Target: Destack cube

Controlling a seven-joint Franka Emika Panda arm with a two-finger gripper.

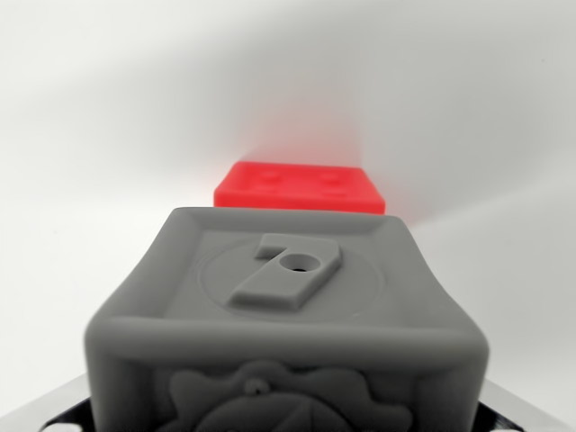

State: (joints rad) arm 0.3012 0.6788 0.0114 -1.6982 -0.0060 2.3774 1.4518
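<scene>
One readable numeral, on a cube top

The grey cube (288, 315) carries a raised "7" on its top face, a small round hole in the digit; the relief on its front face is too cropped to read.

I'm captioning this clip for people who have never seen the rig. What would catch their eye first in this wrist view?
The big grey cube fills the lower half of the wrist view, very close to the camera, with a raised 7 on its top face and a relief pattern on its front. Beyond it lies a bright red block, its glow tinting the white surface behind it.
</scene>
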